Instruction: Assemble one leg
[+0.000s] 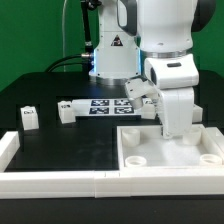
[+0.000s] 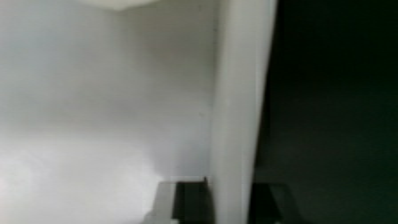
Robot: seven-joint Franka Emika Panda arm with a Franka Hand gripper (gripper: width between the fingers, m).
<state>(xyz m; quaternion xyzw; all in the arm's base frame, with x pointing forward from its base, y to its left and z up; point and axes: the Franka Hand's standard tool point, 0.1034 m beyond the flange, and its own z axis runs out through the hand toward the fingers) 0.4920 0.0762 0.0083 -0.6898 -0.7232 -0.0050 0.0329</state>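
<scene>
Gripper down at the panel, leg waiting

Gripper (image 1: pixel 172 130) sits low against the square socketed panel (image 1: pixel 165 152); clenched or released, I cannot tell. 1 leg (image 1: pixel 28 118) stands well apart, near the counter (image 1: pixel 70 142) edge on the exterior view's left. Risk: a nudge could skew the panel.

Gripper tips unreadable, wrist close-up blurred.
Exterior view: gripper (image 1: pixel 172 128) sits low at the panel (image 1: pixel 140 142) near the bench corner at the exterior view's right. Fingertips are too dark and small to tell whether they are apart or closed, or on anything. Panel is cut by the picture's edge there, arm (image 1: pixel 165 40) by the top edge. Marker board (image 1: pixel 100 105) is partly hidden behind the arm. Tag on the leg (image 1: pixel 30 118) is too small to read. Wrist view: blurred white surface (image 2: pixel 107 120), can't identify.
</scene>
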